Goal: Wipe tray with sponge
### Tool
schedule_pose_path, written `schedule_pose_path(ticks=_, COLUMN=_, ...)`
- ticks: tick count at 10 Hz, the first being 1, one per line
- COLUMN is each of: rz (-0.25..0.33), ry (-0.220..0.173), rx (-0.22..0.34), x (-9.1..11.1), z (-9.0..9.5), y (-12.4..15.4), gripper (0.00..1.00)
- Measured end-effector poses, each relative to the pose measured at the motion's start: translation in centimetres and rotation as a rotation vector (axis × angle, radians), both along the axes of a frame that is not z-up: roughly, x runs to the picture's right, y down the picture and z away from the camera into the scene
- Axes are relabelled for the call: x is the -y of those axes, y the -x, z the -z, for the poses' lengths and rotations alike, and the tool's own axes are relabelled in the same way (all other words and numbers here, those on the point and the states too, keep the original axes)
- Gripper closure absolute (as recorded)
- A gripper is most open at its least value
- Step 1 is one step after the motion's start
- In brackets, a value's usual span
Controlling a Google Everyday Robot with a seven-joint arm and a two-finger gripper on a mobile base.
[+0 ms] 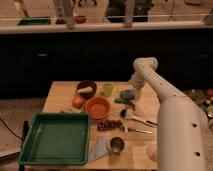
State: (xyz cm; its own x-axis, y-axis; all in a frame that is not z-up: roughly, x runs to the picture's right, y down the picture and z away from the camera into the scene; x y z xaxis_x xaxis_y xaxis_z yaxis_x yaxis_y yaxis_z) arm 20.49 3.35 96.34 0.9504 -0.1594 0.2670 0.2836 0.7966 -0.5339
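Green tray (55, 142) sits at the table's (60, 96) front-left corner, long axis left to right. My gripper (133, 92) is at the blue sponge (128, 93), well apart; I cannot tell its grip. An orange bowl (97, 107) stands between.

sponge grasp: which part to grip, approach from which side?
Probably top-down, pinching the sponge across its shorter width: it looks like a low rounded block lying flat on the table, with the cup close beside it. The gripper is right at it, near the table's far edge.
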Motion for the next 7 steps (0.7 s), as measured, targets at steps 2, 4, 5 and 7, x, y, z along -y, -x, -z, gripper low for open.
schedule_pose_path(ticks=2, rz=0.014, ry=0.016, rx=0.014, x=-0.12, z=-0.25, y=0.09, gripper=0.2)
schedule_pose_path(ticks=4, rz=0.024, ry=0.031, rx=0.025, x=-0.41, z=-0.54, y=0.2, gripper=0.2)
schedule_pose_path(ticks=5, rz=0.028, ry=0.038, rx=0.028, x=-0.59, z=-0.69, y=0.28, gripper=0.2)
schedule_pose_path(ticks=7, rz=0.035, ry=0.048, rx=0.031, x=-0.85, z=-0.96, y=0.37, gripper=0.2)
